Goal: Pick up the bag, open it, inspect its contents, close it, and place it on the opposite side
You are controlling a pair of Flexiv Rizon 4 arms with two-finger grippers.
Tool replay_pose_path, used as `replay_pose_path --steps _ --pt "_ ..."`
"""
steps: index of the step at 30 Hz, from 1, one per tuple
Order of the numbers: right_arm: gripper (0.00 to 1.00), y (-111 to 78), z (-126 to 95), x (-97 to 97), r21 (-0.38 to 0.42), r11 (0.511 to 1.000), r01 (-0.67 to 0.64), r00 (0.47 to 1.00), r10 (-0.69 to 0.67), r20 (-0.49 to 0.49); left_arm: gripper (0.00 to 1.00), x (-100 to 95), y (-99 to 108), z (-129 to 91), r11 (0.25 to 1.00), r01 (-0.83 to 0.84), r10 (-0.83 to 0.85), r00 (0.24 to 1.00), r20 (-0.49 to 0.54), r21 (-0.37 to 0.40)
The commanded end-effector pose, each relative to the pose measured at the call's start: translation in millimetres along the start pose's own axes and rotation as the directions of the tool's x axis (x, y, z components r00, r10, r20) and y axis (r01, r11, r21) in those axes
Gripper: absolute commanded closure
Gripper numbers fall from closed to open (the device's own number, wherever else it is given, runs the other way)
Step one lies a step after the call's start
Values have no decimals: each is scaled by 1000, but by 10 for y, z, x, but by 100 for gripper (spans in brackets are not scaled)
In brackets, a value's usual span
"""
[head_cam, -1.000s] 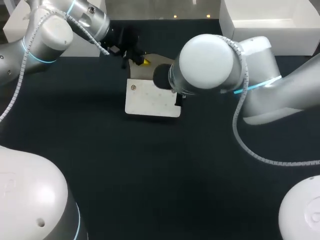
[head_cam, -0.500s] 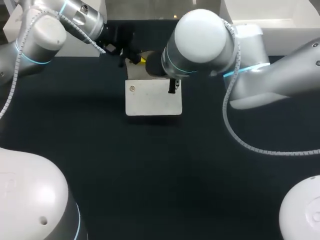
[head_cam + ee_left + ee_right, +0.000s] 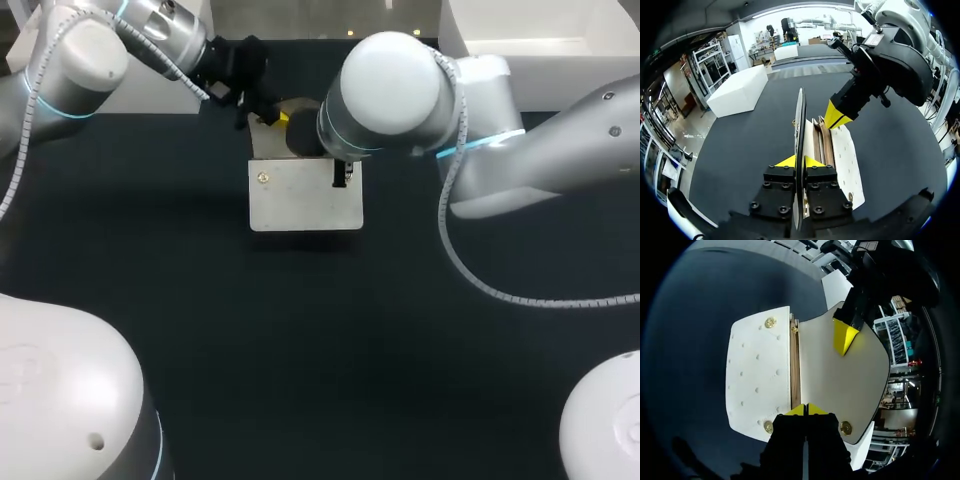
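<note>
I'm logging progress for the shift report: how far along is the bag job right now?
Done: the white studded flat bag is open, its beige-lined flap raised. In hand: the left gripper jaws clamp the flap's edge and the right gripper sits at the mouth, so inspection looks underway. Left: closing it and moving it to the opposite side.

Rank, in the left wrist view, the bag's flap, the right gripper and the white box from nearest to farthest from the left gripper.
1. bag's flap: held between the fingers of the left gripper.
2. right gripper: close ahead, beside the flap.
3. white box: far ahead, off to the side.
</note>
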State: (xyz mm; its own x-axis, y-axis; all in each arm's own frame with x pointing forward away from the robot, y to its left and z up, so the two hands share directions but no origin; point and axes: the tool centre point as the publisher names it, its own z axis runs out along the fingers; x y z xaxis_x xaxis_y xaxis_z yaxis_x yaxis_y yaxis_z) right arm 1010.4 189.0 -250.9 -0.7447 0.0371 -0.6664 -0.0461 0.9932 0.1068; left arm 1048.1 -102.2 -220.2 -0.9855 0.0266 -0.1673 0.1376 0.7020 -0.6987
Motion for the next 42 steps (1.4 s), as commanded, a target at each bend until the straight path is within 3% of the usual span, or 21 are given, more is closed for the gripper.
replay_pose_path --steps 1,14,35,42 --pt "100 5 107 6 9 1000 4 1000 -4 -7 100 11 -30 -43 1000 -1 1 1000 -5 -1" --pt "100 4 222 1 20 999 27 999 -26 -45 100 28 -31 -85 1000 12 -12 1000 12 -5" --pt "100 5 207 314 4 999 47 994 -46 -101 100 -39 -52 -128 998 53 -55 998 43 46" --pt "100 3 262 255 2 999 43 994 -42 -100 100 17 -106 -148 997 36 -37 999 22 61"
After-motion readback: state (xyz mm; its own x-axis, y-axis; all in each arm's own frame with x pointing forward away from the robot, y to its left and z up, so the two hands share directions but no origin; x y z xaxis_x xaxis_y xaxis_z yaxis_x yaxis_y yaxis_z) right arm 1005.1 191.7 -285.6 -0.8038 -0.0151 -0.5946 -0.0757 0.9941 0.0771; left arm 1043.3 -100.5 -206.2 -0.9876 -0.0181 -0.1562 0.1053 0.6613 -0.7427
